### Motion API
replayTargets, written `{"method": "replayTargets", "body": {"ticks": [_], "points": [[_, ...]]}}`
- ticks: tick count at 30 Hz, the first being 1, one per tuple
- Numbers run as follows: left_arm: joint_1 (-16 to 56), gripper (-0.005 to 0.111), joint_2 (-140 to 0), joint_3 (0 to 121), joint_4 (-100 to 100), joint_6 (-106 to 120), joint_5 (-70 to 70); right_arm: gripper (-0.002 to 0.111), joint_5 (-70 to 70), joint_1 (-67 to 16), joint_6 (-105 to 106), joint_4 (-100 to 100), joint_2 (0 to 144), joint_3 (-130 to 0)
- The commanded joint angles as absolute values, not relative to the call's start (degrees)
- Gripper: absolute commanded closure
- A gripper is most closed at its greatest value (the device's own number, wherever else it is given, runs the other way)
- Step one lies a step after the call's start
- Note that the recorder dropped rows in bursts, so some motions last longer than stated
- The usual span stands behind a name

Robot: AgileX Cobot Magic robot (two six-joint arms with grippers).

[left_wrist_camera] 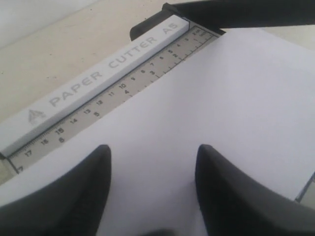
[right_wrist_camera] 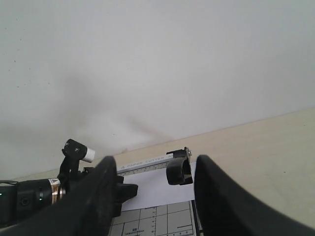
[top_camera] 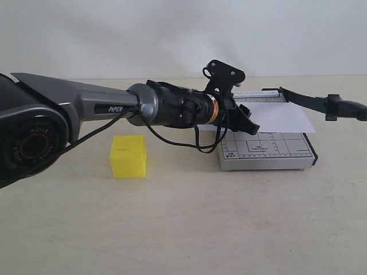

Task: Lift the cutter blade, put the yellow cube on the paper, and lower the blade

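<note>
The yellow cube (top_camera: pixel 128 156) rests on the table, left of the grey cutter base (top_camera: pixel 266 150). The paper (top_camera: pixel 284 117) lies across the base's far part. The cutter blade (top_camera: pixel 309 101) is raised and slopes out to the right. My left gripper (top_camera: pixel 251 125) hovers low over the paper (left_wrist_camera: pixel 206 98), open (left_wrist_camera: pixel 153 150), with nothing between its fingers. My right gripper (right_wrist_camera: pixel 155 158) is open and faces the blade's rounded handle end (right_wrist_camera: pixel 178 169), which shows between the fingertips without touching them. This gripper is out of the exterior view.
The left arm (top_camera: pixel 86 109) stretches across above the table from the left edge, passing over the cube. A white ruler bar marked PAPER CUTTER (left_wrist_camera: pixel 98 81) runs along the base's far edge. A pale wall stands behind the table.
</note>
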State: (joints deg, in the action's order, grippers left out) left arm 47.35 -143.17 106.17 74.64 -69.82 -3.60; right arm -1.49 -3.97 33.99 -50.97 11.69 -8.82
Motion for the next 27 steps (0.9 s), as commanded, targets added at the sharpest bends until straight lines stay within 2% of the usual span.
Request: {"method": "replayTargets", "body": {"ticks": [1, 27], "points": [[48.45, 0.056, -143.95, 106.52, 74.33, -71.11, -3.79, 0.061, -1.06, -3.98, 34.42, -50.65, 11.51, -8.68], [51.32, 0.056, -142.7, 106.52, 73.87, -74.1, 2.89, 0.061, -1.06, -3.98, 34.42, -50.65, 11.51, -8.68]]}}
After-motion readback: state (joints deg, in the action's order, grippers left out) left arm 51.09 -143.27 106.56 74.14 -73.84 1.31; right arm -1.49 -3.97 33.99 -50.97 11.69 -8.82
